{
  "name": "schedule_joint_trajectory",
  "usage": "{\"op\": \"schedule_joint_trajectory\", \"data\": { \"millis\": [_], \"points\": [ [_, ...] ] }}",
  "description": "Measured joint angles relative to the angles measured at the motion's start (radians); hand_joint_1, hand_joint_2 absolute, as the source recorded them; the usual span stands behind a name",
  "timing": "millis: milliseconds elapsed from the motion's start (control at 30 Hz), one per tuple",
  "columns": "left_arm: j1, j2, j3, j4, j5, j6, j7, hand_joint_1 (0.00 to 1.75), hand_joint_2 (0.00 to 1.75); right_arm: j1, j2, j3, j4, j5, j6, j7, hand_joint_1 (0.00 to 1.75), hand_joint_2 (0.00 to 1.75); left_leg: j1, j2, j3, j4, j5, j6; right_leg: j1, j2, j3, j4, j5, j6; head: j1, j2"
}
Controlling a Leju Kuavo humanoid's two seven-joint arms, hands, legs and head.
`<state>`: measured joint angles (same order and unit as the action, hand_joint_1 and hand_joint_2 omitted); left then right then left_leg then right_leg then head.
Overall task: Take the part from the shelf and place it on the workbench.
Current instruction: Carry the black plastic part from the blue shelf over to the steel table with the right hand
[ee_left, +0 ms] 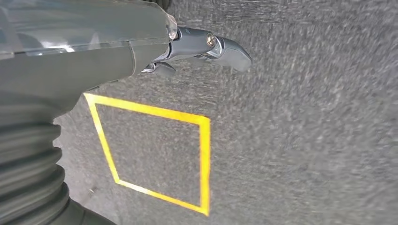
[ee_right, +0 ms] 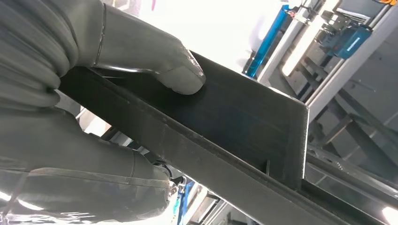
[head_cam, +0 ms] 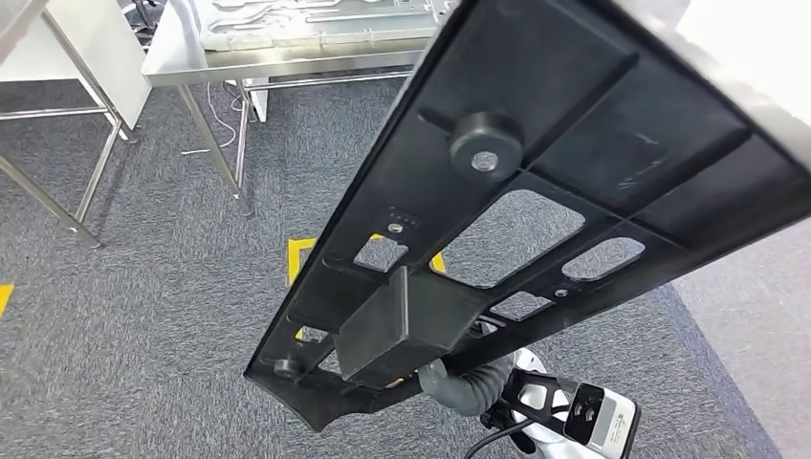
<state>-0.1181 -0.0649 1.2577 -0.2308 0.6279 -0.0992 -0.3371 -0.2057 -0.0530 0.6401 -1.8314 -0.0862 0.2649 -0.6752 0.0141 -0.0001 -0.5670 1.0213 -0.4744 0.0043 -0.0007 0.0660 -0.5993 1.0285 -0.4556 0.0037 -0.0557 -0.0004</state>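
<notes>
A long black plastic frame part (head_cam: 536,191), ribbed and pierced with cut-outs, is carried above the grey carpet (head_cam: 143,287), its long axis slanting from low near the robot's body up and away to the right. The right hand (ee_right: 117,79) grips it at the low end, thumb pressed on a flat rib with the fingers (ee_right: 94,183) clamped beneath, while the left hand (ee_left: 206,47) hangs free over a yellow floor square (ee_left: 202,140), fingers apart. Held at one end only, the part could tip, slip, or strike the steel worktop (head_cam: 287,53) ahead.
</notes>
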Motion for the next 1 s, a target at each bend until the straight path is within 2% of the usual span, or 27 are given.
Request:
{"op": "schedule_joint_trajectory", "data": {
  "millis": [67, 133, 167, 200, 233, 267, 333, 367, 400, 433, 533, 600, 667, 733, 767, 800, 833, 900, 933, 967, 1000],
  "points": [
    [-0.001, 0.0, 0.0, 0.0, 0.0, -0.004, 0.0, 0.0, 1.75, 0.0, 0.0, -0.004, 0.0, 0.0, 0.0, 0.0, 1.75, 1.75, 0.005, 0.004, 0.003, -0.009, 0.005, 0.012, 0.0, -0.023, -0.018, 0.043, -0.031, 0.01, 0.0, 0.0],
    [0.0, 0.0, 0.0, 0.0, 0.0, -0.006, 0.0, 0.0, 1.75, 0.001, 0.0, -0.006, 0.0, 0.0, 0.0, 0.0, 1.75, 1.75, 0.005, 0.009, 0.004, -0.011, 0.006, 0.019, -0.005, -0.048, -0.073, 0.159, -0.091, 0.019, 0.0, 0.0],
    [0.002, 0.0, 0.0, 0.0, 0.0, -0.007, -0.001, 0.0, 1.75, 0.002, 0.0, -0.007, 0.001, 0.0, 0.001, 0.0, 1.75, 1.75, 0.005, 0.012, 0.004, -0.011, 0.005, 0.02, -0.008, -0.052, -0.104, 0.222, -0.115, 0.023, 0.0, 0.0],
    [0.003, 0.0, 0.0, 0.0, 0.0, -0.007, -0.001, 0.0, 1.75, 0.004, 0.0, -0.007, 0.001, 0.0, 0.001, 0.0, 1.75, 1.75, 0.005, 0.015, 0.004, -0.011, 0.004, 0.02, -0.011, -0.054, -0.125, 0.262, -0.124, 0.026, 0.0, 0.0],
    [0.004, 0.0, 0.0, 0.0, 0.0, -0.007, -0.001, 0.0, 1.75, 0.005, 0.0, -0.008, 0.002, 0.0, 0.001, -0.001, 1.75, 1.75, 0.005, 0.016, 0.005, -0.011, 0.002, 0.019, -0.014, -0.056, -0.129, 0.268, -0.113, 0.028, 0.0, 0.0],
    [0.004, 0.0, 0.0, 0.0, 0.0, -0.007, -0.001, 0.0, 1.75, 0.006, 0.0, -0.009, 0.002, 0.001, 0.002, -0.001, 1.75, 1.75, 0.005, 0.017, 0.008, -0.01, 0.001, 0.017, -0.017, -0.058, -0.114, 0.235, -0.086, 0.029, 0.0, 0.0],
    [0.004, 0.0, 0.0, 0.0, 0.0, -0.007, -0.001, 0.0, 1.75, 0.007, 0.0, -0.012, 0.003, 0.003, 0.001, -0.002, 1.75, 1.75, 0.004, 0.017, 0.014, -0.01, -0.004, 0.01, -0.018, -0.067, -0.047, 0.102, -0.022, 0.024, 0.0, 0.0],
    [0.004, 0.0, 0.0, 0.0, 0.0, -0.007, -0.001, 0.0, 1.75, 0.007, 0.0, -0.013, 0.003, 0.004, 0.001, -0.002, 1.75, 1.75, 0.003, 0.017, 0.017, -0.009, -0.007, 0.006, -0.016, -0.072, -0.018, 0.046, -0.004, 0.021, 0.0, 0.0],
    [0.004, 0.0, 0.0, 0.0, 0.0, -0.007, -0.001, 0.0, 1.75, 0.007, 0.0, -0.014, 0.003, 0.005, 0.001, -0.003, 1.75, 1.75, 0.001, 0.017, 0.018, -0.009, -0.009, 0.004, -0.014, -0.076, -0.001, 0.012, 0.002, 0.018, 0.0, 0.0],
    [0.003, 0.0, 0.0, 0.0, 0.0, -0.007, -0.001, 0.0, 1.75, 0.007, 0.0, -0.014, 0.003, 0.006, 0.001, -0.003, 1.75, 1.75, 0.0, 0.017, 0.018, -0.008, -0.01, 0.002, -0.012, -0.078, 0.005, 0.0, -0.002, 0.017, 0.0, 0.0],
    [0.003, 0.0, 0.0, 0.0, 0.0, -0.007, -0.002, 0.0, 1.75, 0.007, 0.0, -0.014, 0.003, 0.007, 0.001, -0.003, 1.75, 1.75, -0.002, 0.017, 0.017, -0.007, -0.012, -0.002, -0.009, -0.076, 0.004, -0.004, -0.003, 0.014, 0.0, 0.0],
    [0.002, 0.0, 0.0, 0.0, 0.0, -0.007, -0.002, 0.0, 1.75, 0.011, 0.0, -0.015, 0.002, 0.011, 0.001, -0.004, 1.75, 1.75, 0.001, 0.02, 0.019, 0.0, -0.022, -0.017, -0.01, -0.069, 0.011, -0.012, -0.004, -0.001, 0.0, 0.0],
    [0.002, 0.0, 0.0, 0.0, 0.0, -0.007, -0.003, 0.0, 1.75, 0.014, 0.001, -0.016, 0.002, 0.015, 0.002, -0.004, 1.75, 1.75, 0.004, 0.017, -0.01, 0.076, -0.063, -0.03, -0.011, -0.063, 0.025, -0.02, -0.009, -0.022, 0.0, 0.0],
    [0.005, 0.001, 0.0, 0.0, 0.0, -0.007, -0.004, 0.0, 1.75, 0.016, 0.001, -0.016, 0.002, 0.016, 0.002, -0.004, 1.75, 1.75, 0.005, 0.011, -0.083, 0.213, -0.117, -0.034, -0.009, -0.06, 0.035, -0.021, -0.016, -0.031, 0.0, 0.0],
    [0.006, 0.002, 0.0, 0.0, 0.0, -0.007, -0.004, 0.0, 1.75, 0.018, 0.001, -0.016, 0.002, 0.016, 0.003, -0.004, 1.75, 1.75, 0.005, 0.01, -0.116, 0.263, -0.127, -0.034, -0.007, -0.057, 0.04, -0.021, -0.021, -0.032, 0.0, 0.0],
    [0.008, 0.002, 0.0, 0.0, 0.0, -0.007, -0.004, 0.0, 1.75, 0.02, 0.001, -0.016, 0.002, 0.017, 0.004, -0.004, 1.75, 1.75, 0.005, 0.01, -0.133, 0.28, -0.117, -0.034, -0.005, -0.054, 0.045, -0.021, -0.026, -0.032, 0.0, 0.0],
    [0.008, 0.002, 0.0, 0.0, 0.0, -0.008, -0.004, 0.0, 1.75, 0.021, 0.001, -0.016, 0.002, 0.017, 0.004, -0.004, 1.75, 1.75, 0.005, 0.01, -0.132, 0.257, -0.086, -0.032, -0.004, -0.051, 0.053, -0.021, -0.032, -0.032, 0.0, 0.0],
    [0.009, 0.004, 0.0, 0.0, 0.0, -0.009, -0.004, 0.0, 1.75, 0.022, 0.001, -0.016, 0.002, 0.017, 0.004, -0.005, 1.75, 1.75, 0.003, 0.009, -0.088, 0.134, -0.002, -0.021, -0.003, -0.047, 0.071, -0.021, -0.046, -0.028, 0.0, 0.0],
    [0.008, 0.005, 0.0, 0.0, 0.0, -0.01, -0.004, 0.0, 1.75, 0.021, 0.001, -0.016, 0.002, 0.017, 0.004, -0.005, 1.75, 1.75, 0.0, 0.009, -0.063, 0.073, 0.024, -0.015, -0.001, -0.046, 0.077, -0.019, -0.053, -0.025, 0.0, 0.0],
    [0.008, 0.006, 0.0, 0.0, 0.0, -0.01, -0.004, 0.0, 1.75, 0.021, 0.001, -0.016, 0.002, 0.017, 0.005, -0.005, 1.75, 1.75, -0.003, 0.009, -0.046, 0.033, 0.035, -0.009, 0.0, -0.045, 0.079, -0.019, -0.058, -0.02, 0.0, 0.0],
    [0.007, 0.007, 0.0, 0.0, 0.0, -0.011, -0.004, 0.0, 1.75, 0.021, 0.001, -0.016, 0.002, 0.018, 0.005, -0.005, 1.75, 1.75, -0.007, 0.008, -0.038, 0.013, 0.031, -0.003, 0.0, -0.044, 0.079, -0.017, -0.06, -0.013, 0.0, 0.0]
  ]
}}
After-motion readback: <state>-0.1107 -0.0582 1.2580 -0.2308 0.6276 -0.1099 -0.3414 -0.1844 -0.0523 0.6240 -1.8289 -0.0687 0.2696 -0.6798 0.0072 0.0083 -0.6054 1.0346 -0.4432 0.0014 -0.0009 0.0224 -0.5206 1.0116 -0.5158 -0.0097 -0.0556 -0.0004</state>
